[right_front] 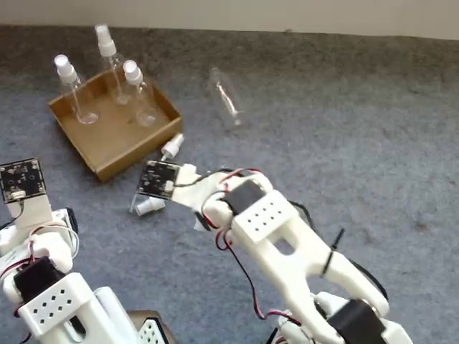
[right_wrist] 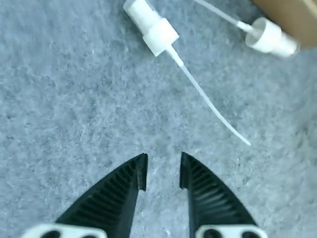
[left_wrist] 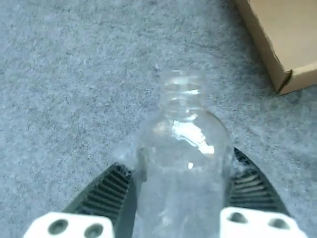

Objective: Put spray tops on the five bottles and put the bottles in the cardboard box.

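Grey carpet [right_front: 373, 143] covers the table. High view: three capped bottles [right_front: 140, 100] stand finished in the cardboard box [right_front: 136, 152]; a bare bottle [right_front: 226, 97] lies beyond, awaiting a top. Left wrist view: your left gripper [left_wrist: 182, 171] clamps an uncapped bottle [left_wrist: 181, 144], neck outward for capping; its base is cut off. Right wrist view: your right gripper [right_wrist: 161, 171] is narrowly open, empty, short of a spray top [right_wrist: 151, 27].

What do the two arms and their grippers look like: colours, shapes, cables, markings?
The left arm and right arm are white plastic shells with grids of small round holes, black motor blocks and looping red wires. Each wrist carries a dark circuit board. The left gripper and right gripper have black, ribbed, tapering fingers on white mounts.
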